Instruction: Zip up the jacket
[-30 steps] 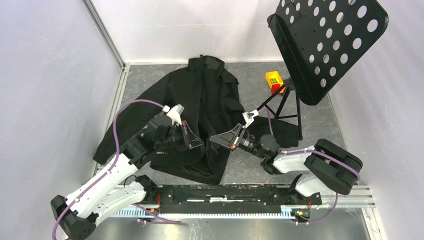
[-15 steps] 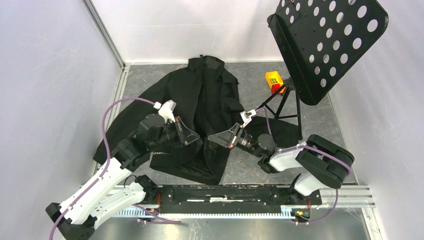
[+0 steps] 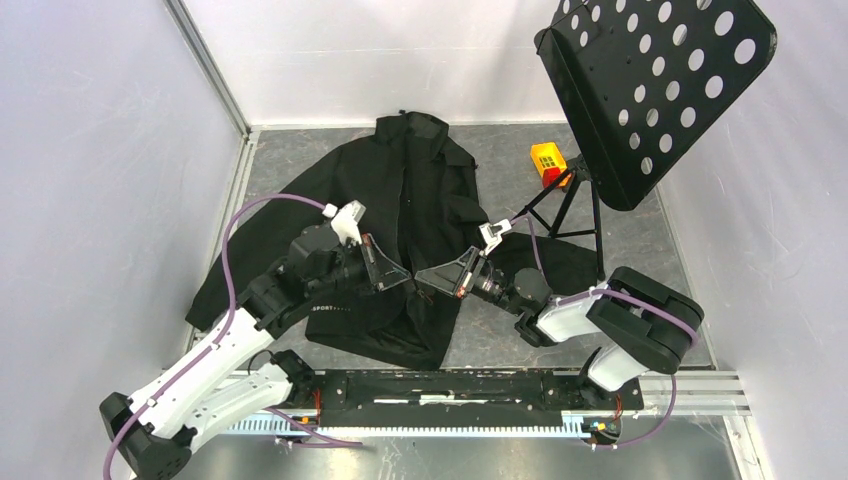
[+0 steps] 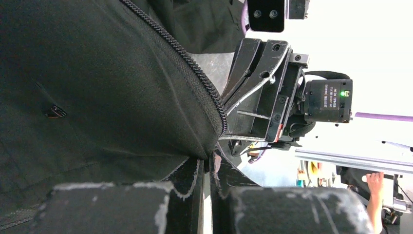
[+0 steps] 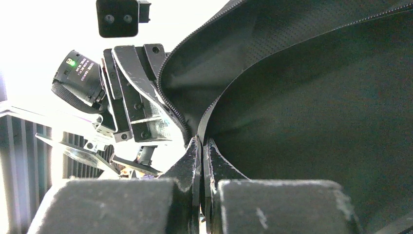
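**Layout.** The counter (image 3: 500, 160) carries the jacket (image 3: 440, 190). The jacket lies spread flat with its front open, its collar at the far side and its hem nearest the arm bases. The music stand (image 3: 650, 90) stands at the right rear, with its legs close to the right sleeve.

**End effectors.** The left end effector (image 3: 407, 283) is pressed together, pinching the left front edge near the hem. The right end effector (image 3: 421, 277) is pressed together, pinching the opposite front edge. The two tips sit just beside each other over the lower front.

**Hazards**
1. Snagging: if the garment is lifted or dragged, the right sleeve can catch the stand legs and tip the stand.
2. Collision: the tips are almost touching, so any further closing travel can drive one into the other.
3. Slip: each grip holds only a thin fold at the fingertips, and tension between the edges can pull the fabric free.
4. Misalignment: the zipper teeth (image 4: 195, 80) curve away from the left grip, and the opposite tape (image 5: 214, 105) bends at the right grip. Ends that meet twisted or offset do not engage.

The slider and pin cannot be identified in any view.
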`<move>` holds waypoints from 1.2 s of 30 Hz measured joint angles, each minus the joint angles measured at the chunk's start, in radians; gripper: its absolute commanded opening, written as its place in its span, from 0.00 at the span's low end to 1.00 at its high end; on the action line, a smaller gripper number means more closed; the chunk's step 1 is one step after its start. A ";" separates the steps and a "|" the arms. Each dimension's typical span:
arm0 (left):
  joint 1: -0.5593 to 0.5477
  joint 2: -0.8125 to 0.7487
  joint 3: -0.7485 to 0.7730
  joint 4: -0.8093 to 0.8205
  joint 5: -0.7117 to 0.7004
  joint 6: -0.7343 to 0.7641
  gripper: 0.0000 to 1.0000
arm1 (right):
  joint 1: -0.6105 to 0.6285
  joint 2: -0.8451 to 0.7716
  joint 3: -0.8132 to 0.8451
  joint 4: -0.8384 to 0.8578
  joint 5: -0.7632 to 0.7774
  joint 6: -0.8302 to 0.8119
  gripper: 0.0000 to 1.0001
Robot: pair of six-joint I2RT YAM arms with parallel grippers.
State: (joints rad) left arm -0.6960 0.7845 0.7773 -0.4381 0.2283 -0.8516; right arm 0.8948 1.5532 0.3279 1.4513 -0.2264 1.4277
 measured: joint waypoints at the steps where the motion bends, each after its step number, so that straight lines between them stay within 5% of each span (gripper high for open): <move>1: 0.000 0.005 -0.004 0.003 0.003 0.000 0.02 | 0.000 0.000 0.000 0.000 0.000 0.000 0.00; 36: 0.000 -0.011 -0.064 0.050 -0.037 -0.121 0.02 | 0.043 0.018 0.005 0.015 0.112 0.011 0.00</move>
State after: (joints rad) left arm -0.6960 0.7734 0.7128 -0.3878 0.1913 -0.9730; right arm 0.9375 1.5707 0.3328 1.4666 -0.1143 1.4387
